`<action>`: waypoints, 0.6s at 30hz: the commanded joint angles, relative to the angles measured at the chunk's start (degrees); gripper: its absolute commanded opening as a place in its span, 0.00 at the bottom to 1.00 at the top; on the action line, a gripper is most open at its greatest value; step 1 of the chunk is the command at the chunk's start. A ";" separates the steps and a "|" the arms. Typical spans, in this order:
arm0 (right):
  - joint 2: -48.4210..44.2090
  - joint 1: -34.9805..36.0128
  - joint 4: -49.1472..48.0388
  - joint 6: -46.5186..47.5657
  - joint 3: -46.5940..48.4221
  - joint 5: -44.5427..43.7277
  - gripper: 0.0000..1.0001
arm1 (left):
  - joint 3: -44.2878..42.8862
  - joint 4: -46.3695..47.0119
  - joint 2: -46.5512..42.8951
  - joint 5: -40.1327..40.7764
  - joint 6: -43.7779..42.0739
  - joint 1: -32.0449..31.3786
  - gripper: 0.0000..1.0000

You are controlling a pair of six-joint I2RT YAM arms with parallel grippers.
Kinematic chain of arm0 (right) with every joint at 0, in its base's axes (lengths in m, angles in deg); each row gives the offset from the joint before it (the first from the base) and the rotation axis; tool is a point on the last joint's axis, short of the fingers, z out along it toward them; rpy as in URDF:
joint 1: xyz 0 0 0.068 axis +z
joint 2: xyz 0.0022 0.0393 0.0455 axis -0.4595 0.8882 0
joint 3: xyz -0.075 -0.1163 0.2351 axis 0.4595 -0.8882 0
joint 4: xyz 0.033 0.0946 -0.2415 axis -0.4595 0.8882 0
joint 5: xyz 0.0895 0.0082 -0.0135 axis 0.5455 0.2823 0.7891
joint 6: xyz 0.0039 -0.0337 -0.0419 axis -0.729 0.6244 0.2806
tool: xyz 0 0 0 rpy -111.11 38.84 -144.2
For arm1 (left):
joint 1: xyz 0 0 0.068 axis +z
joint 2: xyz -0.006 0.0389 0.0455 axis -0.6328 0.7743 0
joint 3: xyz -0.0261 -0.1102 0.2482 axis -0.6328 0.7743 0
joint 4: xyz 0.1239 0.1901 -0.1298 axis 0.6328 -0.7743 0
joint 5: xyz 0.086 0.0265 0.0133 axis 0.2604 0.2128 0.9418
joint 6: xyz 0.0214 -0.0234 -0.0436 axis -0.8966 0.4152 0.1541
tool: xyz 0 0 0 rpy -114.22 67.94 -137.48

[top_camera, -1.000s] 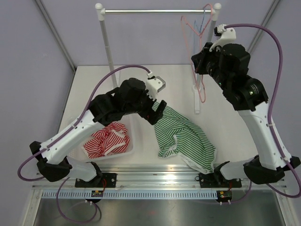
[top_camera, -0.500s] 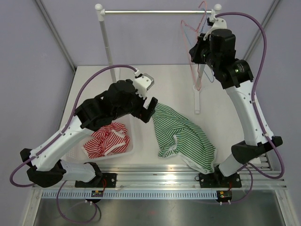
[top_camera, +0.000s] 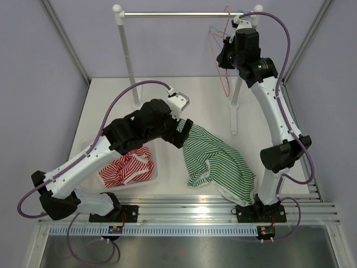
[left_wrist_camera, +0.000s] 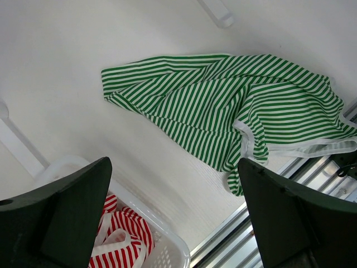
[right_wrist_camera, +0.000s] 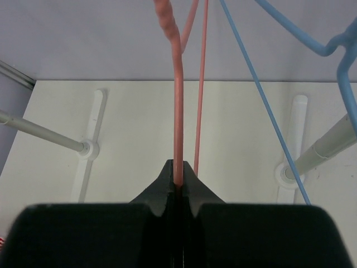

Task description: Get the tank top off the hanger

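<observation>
With the top (top_camera: 215,162) off, right pincer (right_wrist_camera: 178,180) — clenched on the hanger (right_wrist_camera: 177,111) — should hook it onto the rail (top_camera: 178,13); left pincer (left_wrist_camera: 174,187) released.

A white table (top_camera: 111,95) carries a clothes rack at its far side – a metal bar (top_camera: 184,13) resting on two white posts, the left post (top_camera: 127,56) standing on a flat foot. A blue hanger (right_wrist_camera: 262,95) hangs near the bar's right end. On the near left sits a white basket (top_camera: 154,180) holding a red-and-white striped garment (top_camera: 125,167) – crumpled, wholly inside the rim. A grooved metal rail (top_camera: 184,204) runs along the near edge.
</observation>
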 commanded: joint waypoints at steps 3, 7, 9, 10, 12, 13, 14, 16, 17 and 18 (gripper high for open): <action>-3.52 0.00 -3.54 0.18 -2.58 0.72 0.14 | 0.41 2.71 2.94 0.19 2.14 0.03 0.99; -6.77 0.00 -2.41 0.36 -4.70 0.98 0.61 | -0.12 3.14 7.16 -1.20 1.79 -0.05 0.99; -9.04 0.00 -0.57 0.45 -4.70 1.42 0.78 | -0.47 4.63 10.23 -1.91 1.18 -0.41 0.99; -10.11 0.00 -0.04 0.62 -4.79 1.94 0.79 | -0.38 5.51 11.29 -2.18 0.91 -0.49 0.99; -14.15 0.00 0.32 1.06 -6.37 2.74 0.83 | -0.47 6.83 14.54 -4.10 -0.14 -0.67 0.99; -15.73 0.09 0.15 1.15 -7.24 2.48 0.86 | -0.21 9.19 15.51 -5.07 -0.49 -0.84 0.99; -17.48 0.01 -0.12 1.32 -9.43 1.60 0.90 | 0.06 10.17 16.74 -7.25 -0.67 -0.85 0.99; -22.84 0.00 -0.99 1.76 -11.72 0.20 0.99 | -0.38 12.10 21.22 -10.68 -0.94 -0.93 0.99; -26.17 0.00 -1.26 1.94 -13.91 -0.16 0.99 | -0.99 12.20 22.97 -11.57 -0.76 -1.11 0.99; -27.85 0.00 -1.96 2.55 -15.15 -0.25 0.99 | -2.13 12.46 25.95 -12.37 -0.67 -1.55 0.99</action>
